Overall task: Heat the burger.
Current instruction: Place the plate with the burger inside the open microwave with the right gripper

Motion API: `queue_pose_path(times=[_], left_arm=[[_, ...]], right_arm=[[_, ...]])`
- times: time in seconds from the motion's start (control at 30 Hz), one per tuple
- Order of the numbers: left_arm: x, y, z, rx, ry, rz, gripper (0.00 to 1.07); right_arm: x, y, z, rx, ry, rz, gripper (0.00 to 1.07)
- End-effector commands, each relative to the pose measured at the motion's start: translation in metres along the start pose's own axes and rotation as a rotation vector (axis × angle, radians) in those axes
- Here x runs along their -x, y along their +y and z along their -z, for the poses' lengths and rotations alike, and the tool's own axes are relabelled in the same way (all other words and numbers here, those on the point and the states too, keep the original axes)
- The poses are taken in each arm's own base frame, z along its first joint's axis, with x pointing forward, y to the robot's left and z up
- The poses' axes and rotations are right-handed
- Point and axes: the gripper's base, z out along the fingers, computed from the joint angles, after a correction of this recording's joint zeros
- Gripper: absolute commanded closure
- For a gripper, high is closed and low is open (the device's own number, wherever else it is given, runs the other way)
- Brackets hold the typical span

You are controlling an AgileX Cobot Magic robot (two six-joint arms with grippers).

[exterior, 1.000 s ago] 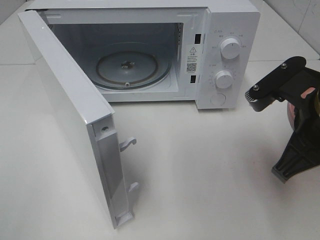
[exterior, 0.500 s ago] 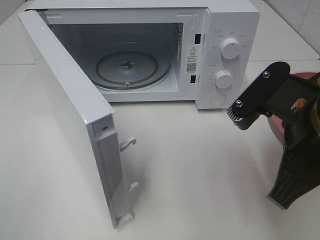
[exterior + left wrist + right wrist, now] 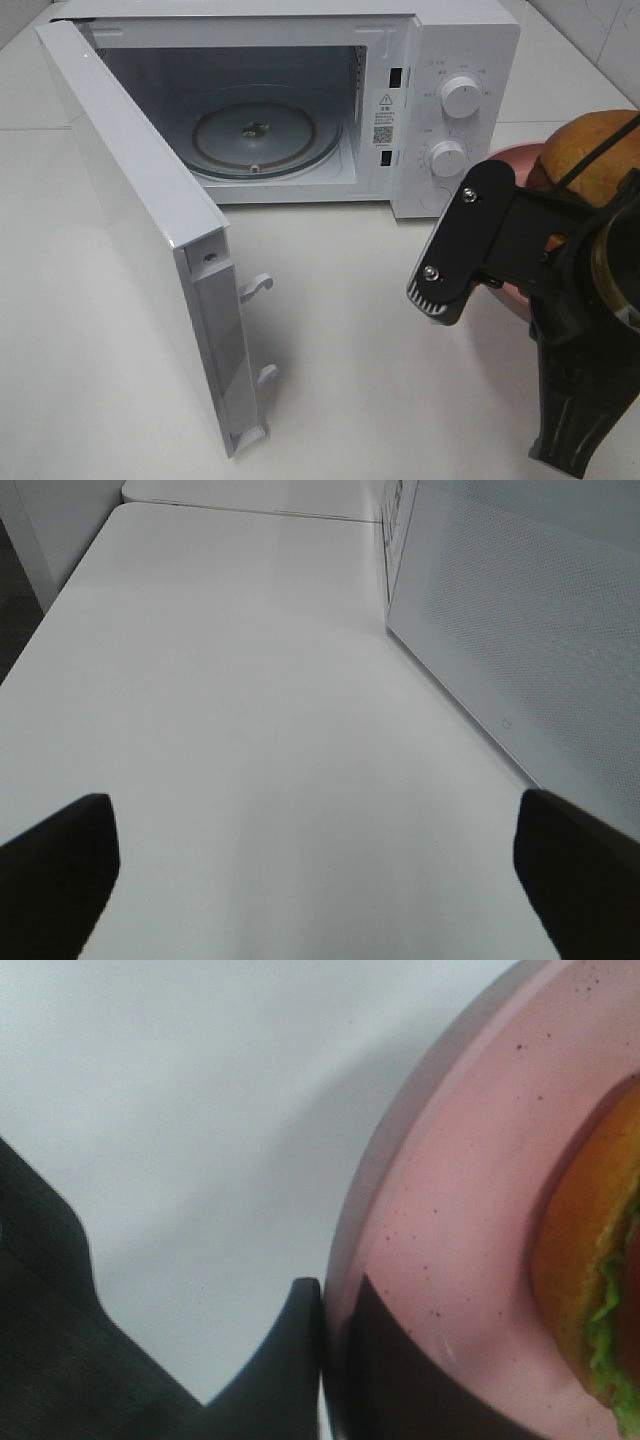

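**Small print, half-hidden load**

The warning sticker (image 3: pixel 385 118) on the white microwave (image 3: pixel 465 60) is too small to read. The right hand (image 3: pixel 325 1305) pinches the pink round plate (image 3: pixel 450 1210) by its rim. At the frame's right edge the golden-bunned burger (image 3: pixel 600 150) sits on the plate, partly hidden by the arm. The left hand (image 3: pixel 315 830) is wide open and empty.

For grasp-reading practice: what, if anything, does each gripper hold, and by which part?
The right gripper pinches the pink plate by its rim, with the burger on it. The left gripper holds nothing.
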Motion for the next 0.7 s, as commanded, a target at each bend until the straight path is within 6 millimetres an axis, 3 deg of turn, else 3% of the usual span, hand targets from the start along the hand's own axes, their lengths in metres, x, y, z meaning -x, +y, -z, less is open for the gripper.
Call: queue_pose_path(times=[0.03,0.7], left_arm=[[0.000,0.000,0.001,-0.003,-0.022,0.004,0.07],[0.000,0.000,0.001,-0.003,-0.022,0.004,0.07]], right_arm=[[0.003,-0.004,0.003,-0.045,-0.051,0.092,1.07],[0.019,0.001,0.004,-0.063,-0.220,0.616,1.07]])
